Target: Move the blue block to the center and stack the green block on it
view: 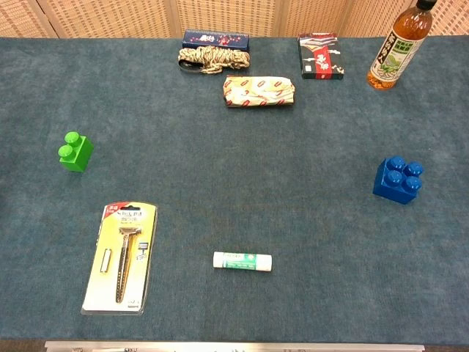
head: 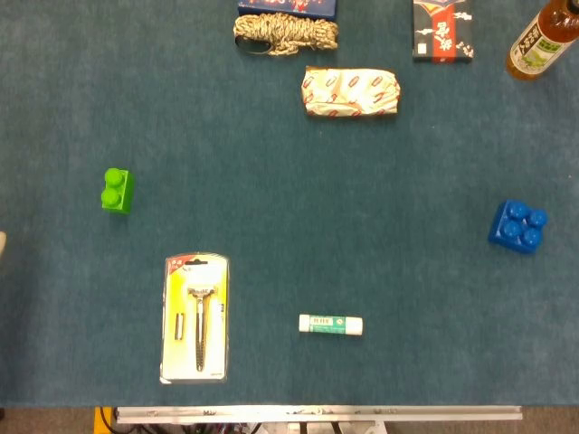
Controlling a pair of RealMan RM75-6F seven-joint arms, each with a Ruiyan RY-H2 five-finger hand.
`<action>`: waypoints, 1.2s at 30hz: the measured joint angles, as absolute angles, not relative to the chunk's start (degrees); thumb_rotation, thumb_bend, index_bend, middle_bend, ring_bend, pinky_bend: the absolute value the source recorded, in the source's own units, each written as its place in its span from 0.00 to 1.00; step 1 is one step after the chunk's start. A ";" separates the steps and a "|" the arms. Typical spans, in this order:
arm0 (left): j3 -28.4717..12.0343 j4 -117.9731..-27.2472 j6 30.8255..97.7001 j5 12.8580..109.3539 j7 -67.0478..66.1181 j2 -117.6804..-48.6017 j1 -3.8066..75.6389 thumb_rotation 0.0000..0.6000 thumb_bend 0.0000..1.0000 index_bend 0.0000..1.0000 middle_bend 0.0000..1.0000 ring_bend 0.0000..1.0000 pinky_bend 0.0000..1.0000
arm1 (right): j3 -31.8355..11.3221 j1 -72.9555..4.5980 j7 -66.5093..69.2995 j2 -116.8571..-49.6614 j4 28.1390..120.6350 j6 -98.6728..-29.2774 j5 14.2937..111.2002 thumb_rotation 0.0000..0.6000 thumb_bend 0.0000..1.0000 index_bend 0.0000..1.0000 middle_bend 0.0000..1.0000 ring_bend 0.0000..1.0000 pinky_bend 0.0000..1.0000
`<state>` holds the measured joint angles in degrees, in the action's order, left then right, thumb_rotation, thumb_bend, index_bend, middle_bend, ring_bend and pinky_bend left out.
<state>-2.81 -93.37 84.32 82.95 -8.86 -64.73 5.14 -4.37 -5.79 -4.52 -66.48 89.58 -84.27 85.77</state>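
The blue block (head: 517,226) (view: 398,180) sits studs-up near the right edge of the teal table. Far across from it, on the left side, stands the small green block (head: 117,191) (view: 75,151). A wide stretch of bare cloth lies between the two. Neither of my hands appears in the head view or the chest view.
A razor in a yellow blister pack (head: 194,318) (view: 121,257) and a white-green tube (head: 331,324) (view: 242,260) lie near the front. At the back are a rope coil (head: 285,34) (view: 213,58), a wrapped packet (head: 351,93) (view: 259,92), a dark box (head: 441,32) (view: 320,56) and a bottle (head: 543,41) (view: 399,45).
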 measured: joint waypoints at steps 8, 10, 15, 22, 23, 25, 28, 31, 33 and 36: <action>-2.73 -93.52 85.08 83.08 -8.72 -64.62 4.71 1.00 0.25 0.42 0.47 0.30 0.47 | -4.28 -6.30 -4.79 -66.65 89.47 -83.36 85.78 1.00 0.46 0.53 0.37 0.27 0.21; -2.74 -93.60 85.32 83.06 -8.83 -64.63 4.58 1.00 0.25 0.42 0.47 0.30 0.47 | -4.34 -6.53 -4.72 -66.63 89.35 -83.01 85.70 1.00 0.46 0.53 0.37 0.27 0.21; -2.59 -93.70 85.44 83.30 -9.03 -64.67 4.45 1.00 0.25 0.42 0.47 0.30 0.47 | -4.50 -6.57 -4.79 -66.63 89.31 -82.98 85.22 1.00 0.46 0.53 0.37 0.27 0.21; -2.33 -93.78 85.23 83.83 -8.23 -64.47 4.49 1.00 0.25 0.42 0.47 0.30 0.47 | -4.32 -6.44 -5.48 -67.13 89.21 -83.45 85.63 1.00 0.46 0.53 0.37 0.27 0.21; -2.31 -93.73 85.06 83.76 -8.15 -64.46 4.52 1.00 0.25 0.42 0.47 0.30 0.47 | -4.31 -6.49 -5.62 -67.19 89.18 -83.33 85.59 1.00 0.46 0.53 0.37 0.27 0.21; -2.30 -93.67 84.86 83.65 -8.09 -64.45 4.57 1.00 0.25 0.42 0.47 0.30 0.47 | -4.28 -6.59 -5.88 -67.33 89.18 -83.08 85.45 1.00 0.46 0.53 0.36 0.26 0.21; -2.31 -93.56 84.74 83.64 -8.00 -64.55 4.63 1.00 0.25 0.42 0.47 0.30 0.47 | -4.17 -6.68 -5.80 -67.37 89.28 -82.78 85.40 1.00 0.43 0.53 0.33 0.24 0.21; -2.27 -93.48 84.63 83.54 -8.14 -64.64 4.63 1.00 0.25 0.42 0.47 0.30 0.47 | -4.04 -6.77 -5.44 -67.33 89.48 -82.45 85.41 1.00 0.32 0.53 0.30 0.20 0.21; -2.27 -93.49 84.60 83.48 -8.16 -64.66 4.62 1.00 0.25 0.42 0.47 0.30 0.47 | -3.92 -6.83 -5.32 -67.32 89.65 -82.22 85.44 1.00 0.26 0.50 0.26 0.17 0.21; -2.29 -93.53 84.65 83.44 -8.11 -64.67 4.58 1.00 0.25 0.42 0.47 0.30 0.47 | -3.60 -7.04 -5.29 -67.41 89.81 -81.61 85.64 1.00 0.17 0.44 0.22 0.13 0.21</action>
<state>-2.29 -93.53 84.65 83.44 -8.11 -64.67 4.58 -3.60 -7.04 -5.29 -67.41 89.81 -81.61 85.64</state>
